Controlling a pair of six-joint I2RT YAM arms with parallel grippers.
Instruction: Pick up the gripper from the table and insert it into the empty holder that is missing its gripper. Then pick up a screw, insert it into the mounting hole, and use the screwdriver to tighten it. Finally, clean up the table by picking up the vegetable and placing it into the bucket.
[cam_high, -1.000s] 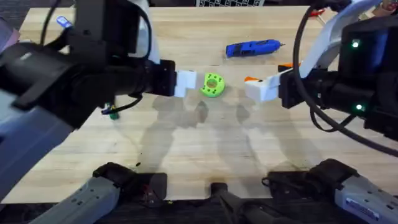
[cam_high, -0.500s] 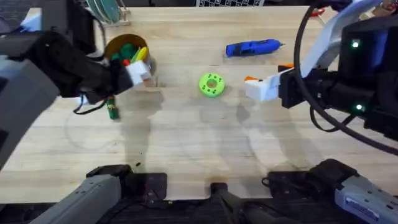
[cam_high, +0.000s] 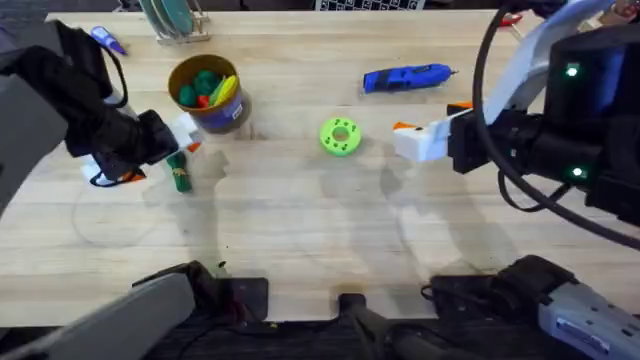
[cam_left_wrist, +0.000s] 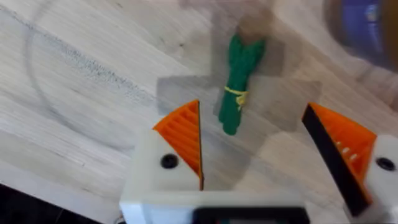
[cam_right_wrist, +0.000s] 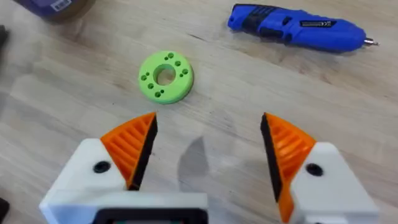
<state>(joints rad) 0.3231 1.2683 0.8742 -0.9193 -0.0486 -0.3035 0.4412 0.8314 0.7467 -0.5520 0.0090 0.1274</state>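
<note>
Vegetable (cam_left_wrist: 239, 84) lies flat on wood, dark green, yellow band. Bucket (cam_high: 207, 92) upright just behind it, holding toys. Blue screwdriver (cam_high: 407, 77) lies flat, far side.

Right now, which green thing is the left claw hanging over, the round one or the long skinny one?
The long skinny one: the vegetable lies under the open left gripper, beside the bucket. The round green disc sits mid-table.

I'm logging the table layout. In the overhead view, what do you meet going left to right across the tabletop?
Left gripper → vegetable → bucket → lime-green disc → screwdriver → right gripper.
</note>
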